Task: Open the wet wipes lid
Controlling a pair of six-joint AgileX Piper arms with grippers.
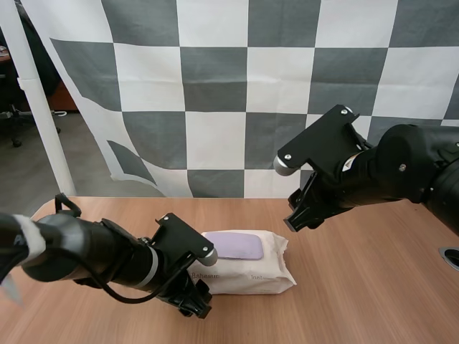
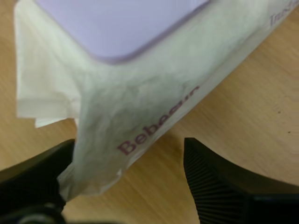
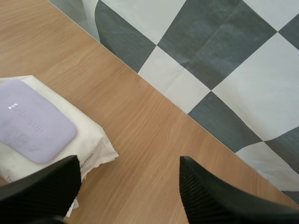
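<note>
At one end of the wipes pack (image 1: 276, 264): left gripper (image 2: 128, 149) spread wide, astride it | right of pack: right gripper (image 3: 129, 161) spread wide, aloft | lid (image 1: 233, 246) closed

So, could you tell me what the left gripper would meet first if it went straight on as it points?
Most likely the wet wipes pack: the open left gripper straddles its crinkled end, with the purple lid just beyond. How near the pack is, I cannot tell for sure.

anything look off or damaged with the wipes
Nothing stands out. The pack lies flat on the table with its lid shut and intact. Its wrapper is only creased at the corner that sits between the fingers of the open left end effector.
</note>
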